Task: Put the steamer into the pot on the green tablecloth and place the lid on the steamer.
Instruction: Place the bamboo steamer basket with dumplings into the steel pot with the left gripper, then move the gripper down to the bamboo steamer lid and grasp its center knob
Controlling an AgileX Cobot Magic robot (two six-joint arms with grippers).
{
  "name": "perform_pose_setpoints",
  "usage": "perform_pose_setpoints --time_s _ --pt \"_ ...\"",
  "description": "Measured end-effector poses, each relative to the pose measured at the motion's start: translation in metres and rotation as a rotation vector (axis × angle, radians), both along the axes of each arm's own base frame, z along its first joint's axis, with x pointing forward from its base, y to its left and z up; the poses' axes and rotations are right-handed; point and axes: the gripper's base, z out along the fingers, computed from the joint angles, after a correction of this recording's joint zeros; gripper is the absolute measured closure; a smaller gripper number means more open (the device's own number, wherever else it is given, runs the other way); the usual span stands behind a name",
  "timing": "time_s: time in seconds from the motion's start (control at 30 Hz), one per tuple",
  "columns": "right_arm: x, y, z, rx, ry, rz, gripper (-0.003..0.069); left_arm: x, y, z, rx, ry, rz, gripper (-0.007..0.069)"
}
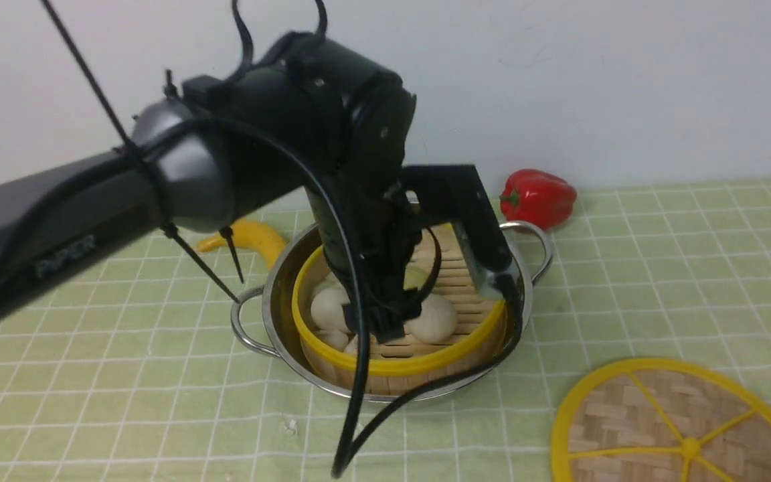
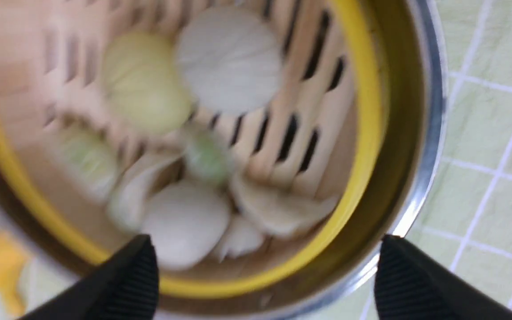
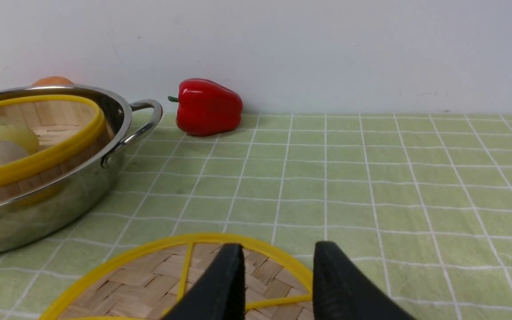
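The steamer [image 1: 399,365] sits inside the pot [image 1: 270,298] on the green tablecloth [image 1: 660,268], with white buns [image 1: 432,318] on its slats. So I judge the first part done, and the lid is the step in hand. The lid [image 1: 633,415] lies flat on the table, near the pot, on its right.

To do this well, I would first raise the left gripper [image 2: 266,249] straight up and away, because its arm covers the steamer. Then I would take the lid by its rim, keep it level, and centre it over the yellow rim before lowering.

The left fingers [image 2: 127,280] are spread wide over the steamer and hold nothing. The right gripper [image 3: 278,249] is held well above the height of the lid. Its fingers [image 3: 340,284] stand a little apart with nothing between them, and they do not touch the weave.
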Motion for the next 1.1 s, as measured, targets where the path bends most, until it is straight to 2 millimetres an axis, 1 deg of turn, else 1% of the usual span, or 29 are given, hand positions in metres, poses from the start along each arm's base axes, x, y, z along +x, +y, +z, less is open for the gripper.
perform_pose_setpoints --time_s 0.07,0.1,0.13,0.17,0.2,0.23,0.27,0.3,0.37,0.5,0.6,0.9,0.97,1.03,1.07,1.1 --pt "0.0 0.0 0.0 0.0 0.0 0.0 0.0419 -0.005 0.007 0.019 -0.021 -0.046 0.044 0.0187" --pt "0.0 0.0 0.0 0.0 0.0 0.0 0.0419 -0.008 0.01 0.028 -0.036 -0.069 0.059 0.0266" --pt "0.0 0.0 0.0 0.0 0.0 0.0 0.0419 -0.009 0.01 0.03 -0.038 -0.075 0.061 0.03" --pt "0.0 0.0 0.0 0.0 0.0 0.0 0.0419 -0.016 0.016 0.048 -0.075 -0.112 0.084 0.045" --pt "0.0 0.0 0.0 0.0 0.0 0.0 0.0419 -0.02 0.019 0.056 -0.091 -0.13 0.092 0.0532" --pt "0.0 0.0 0.0 0.0 0.0 0.0 0.0419 -0.025 0.023 0.066 -0.112 -0.15 0.101 0.0584" --pt "0.0 0.0 0.0 0.0 0.0 0.0 0.0419 -0.026 0.024 0.068 -0.116 -0.154 0.102 0.0592" --pt "0.0 0.0 0.0 0.0 0.0 0.0 0.0419 -0.033 0.029 0.082 -0.144 -0.186 0.108 0.0628" --pt "0.0 0.0 0.0 0.0 0.0 0.0 0.0419 -0.041 0.036 0.095 -0.17 -0.214 0.112 0.0648" --pt "0.0 0.0 0.0 0.0 0.0 0.0 0.0419 -0.052 0.044 0.112 -0.203 -0.256 0.115 0.0646" --pt "0.0 0.0 0.0 0.0 0.0 0.0 0.0419 -0.054 0.046 0.115 -0.213 -0.267 0.114 0.0643" --pt "0.0 0.0 0.0 0.0 0.0 0.0 0.0419 -0.049 0.044 0.121 -0.285 -0.337 0.098 0.0629" --pt "0.0 0.0 0.0 0.0 0.0 0.0 0.0419 -0.054 0.054 0.124 -0.369 -0.358 0.119 0.0623" --pt "0.0 0.0 0.0 0.0 0.0 0.0 0.0419 -0.065 0.075 0.13 -0.488 -0.379 0.172 0.062" --pt "0.0 0.0 0.0 0.0 0.0 0.0 0.0419 -0.067 0.077 0.13 -0.5 -0.38 0.178 0.0619" --pt "0.0 0.0 0.0 0.0 0.0 0.0 0.0419 -0.075 0.092 0.127 -0.558 -0.387 0.223 0.0615"
